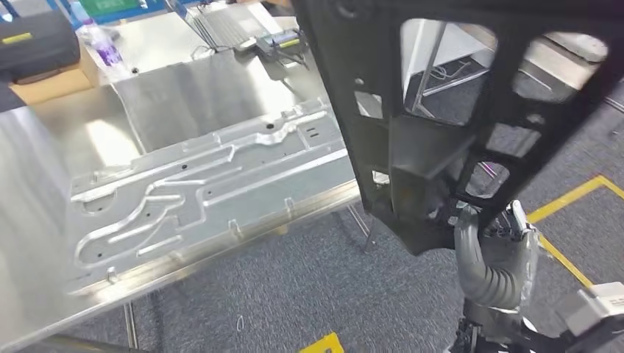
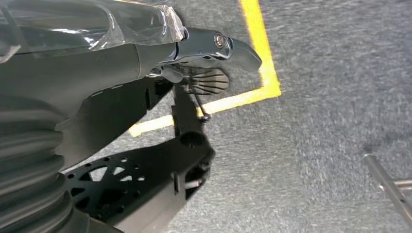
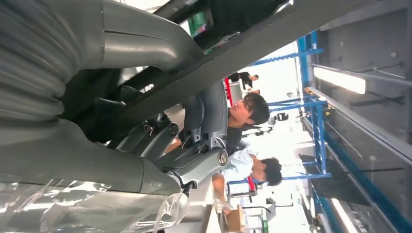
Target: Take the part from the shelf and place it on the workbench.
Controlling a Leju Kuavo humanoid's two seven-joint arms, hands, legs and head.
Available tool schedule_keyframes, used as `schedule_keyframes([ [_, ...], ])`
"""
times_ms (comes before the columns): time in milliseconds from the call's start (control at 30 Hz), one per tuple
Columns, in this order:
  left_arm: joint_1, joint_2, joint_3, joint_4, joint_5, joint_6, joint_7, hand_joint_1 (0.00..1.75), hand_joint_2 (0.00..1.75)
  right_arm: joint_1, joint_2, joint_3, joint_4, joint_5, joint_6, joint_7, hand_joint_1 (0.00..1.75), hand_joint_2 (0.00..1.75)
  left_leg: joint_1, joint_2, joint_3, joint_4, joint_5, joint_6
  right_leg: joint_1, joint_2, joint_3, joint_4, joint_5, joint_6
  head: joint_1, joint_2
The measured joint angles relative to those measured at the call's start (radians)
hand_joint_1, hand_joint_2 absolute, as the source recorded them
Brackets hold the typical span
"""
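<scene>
I hold the big black part (image 1: 441,110) up high with my right hand (image 1: 493,257), my fingers (image 3: 204,111) wrapped around its bottom edge. Its long side points up and away from me. The shiny desk (image 1: 44,184) is off to my left, so the part must swing that way. My left hand (image 2: 214,48) hangs low over the floor, and those fingers are wide open.

Yellow floor tape (image 1: 570,197), grey carpet (image 1: 309,294)
</scene>
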Motion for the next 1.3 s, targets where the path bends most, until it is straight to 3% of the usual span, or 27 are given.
schedule_keyframes([
  [33, 0.000, 0.000, 0.000, 0.000, 0.000, 0.000, 0.000, 0.00, 1.75, -0.005, -0.002, 0.000, 0.002, 0.012, 0.000, 0.015, 1.75, 1.75, 0.002, 0.002, -0.045, 0.072, -0.009, -0.005, 0.001, -0.004, 0.014, -0.001, -0.012, -0.003, -0.002, 0.000],
  [100, 0.000, 0.000, 0.000, 0.000, 0.001, 0.000, 0.000, 0.00, 1.75, -0.013, -0.005, 0.001, 0.008, 0.035, 0.000, 0.038, 1.75, 1.75, 0.005, 0.003, -0.145, 0.188, -0.074, -0.013, 0.002, -0.014, 0.046, -0.002, -0.041, -0.005, -0.004, 0.000],
  [167, 0.001, 0.000, 0.000, 0.000, 0.002, -0.001, 0.001, 0.00, 1.75, -0.020, -0.008, 0.002, 0.012, 0.048, 0.000, 0.050, 1.75, 1.75, 0.006, 0.005, -0.207, 0.202, -0.140, -0.014, 0.004, -0.027, 0.086, -0.002, -0.073, -0.005, -0.005, 0.000],
  [200, 0.001, 0.000, 0.000, 0.000, 0.002, -0.001, 0.001, 0.00, 1.75, -0.024, -0.008, 0.002, 0.015, 0.051, 0.000, 0.053, 1.75, 1.75, 0.006, 0.009, -0.218, 0.168, -0.137, -0.011, 0.005, -0.035, 0.109, -0.002, -0.090, -0.004, -0.005, 0.000],
  [233, 0.001, 0.000, 0.000, 0.000, 0.003, -0.001, 0.001, 0.00, 1.75, -0.026, -0.008, 0.003, 0.016, 0.054, 0.000, 0.056, 1.75, 1.75, 0.005, 0.018, -0.219, 0.114, -0.098, -0.005, 0.006, -0.044, 0.132, -0.003, -0.107, -0.002, -0.005, 0.000],
  [300, 0.002, 0.000, 0.000, 0.000, 0.004, -0.002, 0.001, 0.00, 1.75, -0.030, -0.009, 0.004, 0.019, 0.057, 0.000, 0.061, 1.75, 1.75, -0.002, 0.053, -0.214, 0.007, 0.045, 0.013, 0.009, -0.060, 0.174, -0.006, -0.138, 0.006, -0.006, 0.000],
  [333, 0.002, 0.000, 0.000, 0.000, 0.005, -0.002, 0.001, 0.00, 1.75, -0.032, -0.009, 0.005, 0.022, 0.058, 0.000, 0.063, 1.75, 1.75, -0.008, 0.066, -0.210, -0.027, 0.101, 0.021, 0.009, -0.067, 0.188, -0.010, -0.151, 0.013, -0.005, 0.000],
  [367, 0.002, 0.000, 0.000, 0.000, 0.005, -0.002, 0.001, 0.00, 1.75, -0.033, -0.010, 0.006, 0.024, 0.058, 0.000, 0.067, 1.75, 1.75, -0.012, 0.071, -0.206, -0.046, 0.135, 0.028, 0.009, -0.072, 0.200, -0.011, -0.156, 0.021, -0.005, 0.000],
  [400, 0.003, 0.000, 0.000, 0.001, 0.005, -0.001, 0.002, 0.00, 1.75, -0.036, -0.010, 0.007, 0.027, 0.059, 0.000, 0.072, 1.75, 1.75, -0.015, 0.063, -0.198, -0.058, 0.138, 0.034, 0.006, -0.076, 0.207, -0.008, -0.154, 0.031, -0.005, 0.000],
  [467, 0.004, 0.000, 0.000, 0.001, 0.004, 0.003, 0.003, 0.00, 1.75, -0.041, -0.014, 0.010, 0.034, 0.062, 0.000, 0.088, 1.75, 1.75, -0.013, 0.039, -0.168, -0.080, 0.137, 0.047, 0.000, -0.067, 0.197, 0.032, -0.138, 0.044, -0.005, 0.000],
  [533, 0.003, -0.001, 0.000, 0.001, 0.002, 0.007, 0.006, 0.00, 1.75, -0.051, -0.019, 0.014, 0.047, 0.069, 0.000, 0.111, 1.75, 1.75, -0.010, 0.017, -0.135, -0.092, 0.130, 0.060, -0.003, -0.035, 0.141, 0.123, -0.144, 0.047, -0.004, 0.000],
  [600, 0.002, -0.002, 0.000, 0.001, -0.002, 0.009, 0.008, 0.00, 1.75, -0.060, -0.026, 0.021, 0.063, 0.076, 0.000, 0.134, 1.75, 1.75, -0.011, -0.010, -0.112, -0.095, 0.113, 0.068, -0.001, -0.012, 0.059, 0.222, -0.195, 0.047, -0.002, 0.000],
  [667, 0.002, -0.003, 0.000, 0.001, -0.006, 0.010, 0.010, 0.00, 1.75, -0.070, -0.032, 0.029, 0.080, 0.083, 0.000, 0.155, 1.75, 1.75, -0.014, -0.043, -0.086, -0.095, 0.091, 0.070, 0.003, -0.006, -0.002, 0.250, -0.243, 0.046, -0.001, 0.000],
  [700, 0.003, -0.003, 0.000, 0.001, -0.007, 0.011, 0.012, 0.00, 1.75, -0.076, -0.035, 0.033, 0.089, 0.087, 0.000, 0.164, 1.75, 1.75, -0.015, -0.059, -0.070, -0.095, 0.079, 0.070, 0.006, -0.003, -0.014, 0.223, -0.237, 0.044, -0.001, 0.000],
  [733, 0.003, -0.004, 0.000, 0.001, -0.007, 0.011, 0.014, 0.00, 1.75, -0.082, -0.037, 0.038, 0.097, 0.089, 0.000, 0.172, 1.75, 1.75, -0.016, -0.074, -0.052, -0.095, 0.065, 0.070, 0.010, 0.006, -0.014, 0.169, -0.198, 0.041, -0.001, 0.000],
  [767, 0.003, -0.004, 0.000, 0.001, -0.008, 0.011, 0.015, 0.00, 1.75, -0.086, -0.040, 0.043, 0.105, 0.091, 0.000, 0.178, 1.75, 1.75, -0.016, -0.088, -0.037, -0.095, 0.052, 0.069, 0.014, 0.026, -0.008, 0.102, -0.125, 0.036, -0.001, 0.000],
  [833, 0.003, -0.008, -0.001, 0.001, -0.008, 0.011, 0.017, 0.00, 1.75, -0.092, -0.046, 0.051, 0.120, 0.092, 0.000, 0.186, 1.75, 1.75, -0.012, -0.114, -0.018, -0.097, 0.029, 0.061, 0.021, 0.065, 0.002, 0.008, -0.012, 0.022, -0.001, 0.000],
  [867, 0.003, -0.010, -0.001, 0.001, -0.008, 0.012, 0.018, 0.00, 1.75, -0.094, -0.049, 0.054, 0.124, 0.092, 0.000, 0.188, 1.75, 1.75, -0.008, -0.124, -0.013, -0.098, 0.024, 0.056, 0.025, 0.073, 0.005, -0.011, 0.013, 0.014, -0.001, 0.000],
  [933, 0.001, -0.012, -0.002, 0.001, -0.008, 0.014, 0.018, 0.00, 1.75, -0.100, -0.053, 0.060, 0.130, 0.092, 0.000, 0.190, 1.75, 1.75, -0.006, -0.134, -0.005, -0.104, 0.022, 0.046, 0.028, 0.054, 0.023, -0.026, 0.004, -0.003, 0.002, 0.000],
  [1000, 0.000, -0.010, -0.003, 0.001, -0.009, 0.018, 0.017, 0.00, 1.75, -0.104, -0.055, 0.063, 0.136, 0.091, 0.000, 0.190, 1.75, 1.75, -0.010, -0.093, -0.011, -0.079, 0.016, 0.039, 0.024, 0.031, 0.057, -0.054, -0.002, -0.016, 0.003, 0.000],
  [1033, -0.002, -0.009, -0.005, 0.001, -0.012, 0.022, 0.015, 0.00, 1.75, -0.104, -0.056, 0.063, 0.139, 0.088, 0.000, 0.188, 1.75, 1.75, -0.010, -0.062, -0.035, -0.036, 0.004, 0.034, 0.020, 0.021, 0.075, -0.066, -0.004, -0.019, 0.002, 0.000],
  [1067, -0.002, -0.009, -0.007, 0.001, -0.016, 0.028, 0.011, 0.00, 1.75, -0.103, -0.056, 0.064, 0.142, 0.083, 0.000, 0.184, 1.75, 1.75, -0.006, -0.029, -0.075, 0.024, -0.013, 0.025, 0.019, 0.013, 0.088, -0.073, -0.010, -0.021, 0.000, 0.000],
  [1100, -0.004, -0.009, -0.010, 0.001, -0.021, 0.035, 0.005, 0.00, 1.75, -0.100, -0.056, 0.064, 0.145, 0.075, 0.000, 0.178, 1.75, 1.75, 0.001, -0.010, -0.125, 0.090, -0.033, 0.016, 0.017, 0.005, 0.097, -0.077, -0.017, -0.022, -0.002, 0.000],
  [1167, -0.004, -0.009, -0.015, 0.001, -0.033, 0.053, -0.015, 0.00, 1.75, -0.089, -0.056, 0.064, 0.152, 0.062, 0.000, 0.165, 1.75, 1.75, 0.018, 0.001, -0.205, 0.159, -0.046, -0.007, 0.011, -0.008, 0.114, -0.078, -0.034, -0.016, -0.002, 0.000],
  [1200, -0.005, -0.009, -0.018, 0.001, -0.039, 0.063, -0.024, 0.00, 1.75, -0.083, -0.056, 0.063, 0.154, 0.059, 0.000, 0.160, 1.75, 1.75, 0.027, 0.004, -0.219, 0.144, -0.023, -0.018, 0.006, -0.011, 0.124, -0.078, -0.043, -0.011, -0.002, 0.000],
  [1267, -0.005, -0.009, -0.022, 0.001, -0.050, 0.083, -0.035, 0.00, 1.75, -0.071, -0.056, 0.061, 0.158, 0.058, 0.000, 0.155, 0.87, 0.87, 0.043, 0.012, -0.201, 0.025, 0.081, -0.038, -0.003, -0.014, 0.148, -0.078, -0.063, 0.004, -0.002, 0.000],
  [1300, -0.004, -0.009, -0.025, 0.001, -0.055, 0.093, -0.036, 0.00, 1.75, -0.067, -0.056, 0.060, 0.159, 0.058, 0.000, 0.155, 0.44, 0.44, 0.046, 0.017, -0.187, -0.036, 0.120, -0.044, -0.006, -0.015, 0.158, -0.077, -0.071, 0.012, -0.002, 0.000],
])
